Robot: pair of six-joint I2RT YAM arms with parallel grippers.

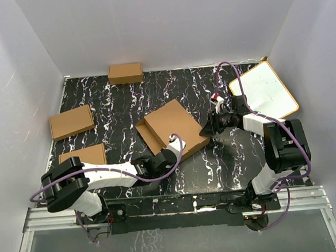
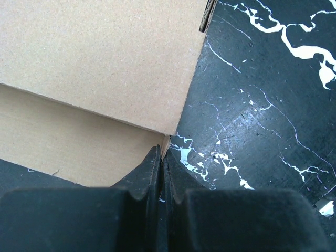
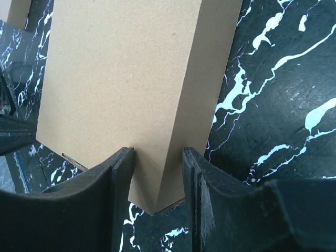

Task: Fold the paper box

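At the centre of the counter (image 1: 114, 101), found the paper box (image 1: 176, 125) lying askew and partly folded: a flat-topped block, with a further panel spread on the surface along its near-left side. Noted the right fingers (image 1: 207, 130) at the block's right-hand corner, parted to a moderate width and clamped on that corner, one against the top face, the other against the side wall. Noted the left fingers (image 2: 159, 160) almost shut, most likely with the panel's thin edge pinched between them, tips right at the corner of the spread panel. Recorded three smaller ready-made cartons down the left side: far carton (image 1: 125, 73) against the back wall, middle carton (image 1: 71, 122) near the left wall, near carton (image 1: 83, 155) just beside the left arm (image 1: 102, 175). Recorded a white board (image 1: 263, 90) with tan rim, set askew in the far right corner, beyond the right arm (image 1: 284, 144).
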